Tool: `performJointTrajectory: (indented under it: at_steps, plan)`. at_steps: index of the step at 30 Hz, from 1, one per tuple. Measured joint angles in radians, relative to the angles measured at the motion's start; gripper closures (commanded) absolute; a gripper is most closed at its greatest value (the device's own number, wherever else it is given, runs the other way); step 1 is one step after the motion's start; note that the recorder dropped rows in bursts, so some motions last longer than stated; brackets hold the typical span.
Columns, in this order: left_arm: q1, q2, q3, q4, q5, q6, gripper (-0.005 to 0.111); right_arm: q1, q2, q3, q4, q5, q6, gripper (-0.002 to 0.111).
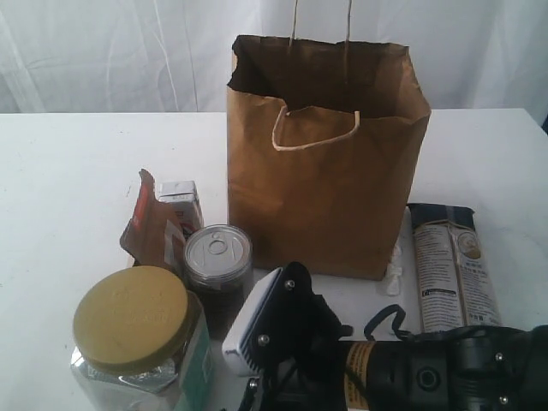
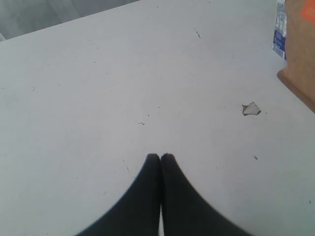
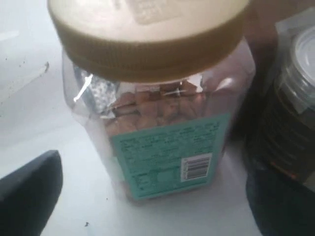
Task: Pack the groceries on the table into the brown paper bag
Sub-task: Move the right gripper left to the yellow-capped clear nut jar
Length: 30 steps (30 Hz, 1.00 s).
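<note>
Mustard-lidded and clear-walled, the jar [image 1: 133,321] is shown standing upright at the near left of the white table [image 1: 68,171], its long axis vertical. The right gripper [image 1: 257,342] is set just beside it, on its right in the exterior view, and is pointed toward it. In the right wrist view the jar fills the frame. Two dark fingers are seen, one off to either side, clear of the jar's wall. The jaws are spread wide and nothing is held.

A small tin can [image 1: 218,265] is crowded just beside the jar on its far side, so little room is judged to be left for a finger there.

The left gripper [image 2: 161,157] is pressed closed on nothing above bare tabletop, with a tiny pale flake [image 2: 251,108] lying near it. It cannot be found in the exterior view, so the right arm is judged the nearer to the jar.

The brown paper bag [image 1: 325,171] is stood open-mouthed farther back, toward the middle of the table. A sideways grasp below the lid, then a lift over the tall rim, is judged to be called for.
</note>
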<state>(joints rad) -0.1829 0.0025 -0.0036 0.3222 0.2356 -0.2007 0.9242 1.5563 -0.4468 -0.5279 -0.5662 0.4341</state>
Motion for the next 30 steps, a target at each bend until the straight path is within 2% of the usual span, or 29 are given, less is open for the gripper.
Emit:
performJointTrajectory:
  at_steps: [5,10,24,27,30]
  plan:
    - [0.000,0.000,0.000,0.000,0.000,0.000,0.107,0.000,0.000,0.000,0.026,-0.002,0.075,0.014]
    - [0.000,0.000,0.000,0.000,0.000,0.000,0.107,0.000,0.008,0.000,0.031,0.012,0.094,0.010]
    - [0.000,0.000,0.000,0.000,0.000,0.000,0.107,0.000,0.011,0.000,0.047,-0.018,0.123,0.009]
    - [0.000,0.000,0.000,0.000,0.000,0.000,0.107,0.000,0.016,0.000,0.047,-0.025,0.069,0.009]
    - [0.000,0.000,0.000,0.000,0.000,0.000,0.107,0.000,0.038,0.000,0.041,-0.042,-0.100,0.009]
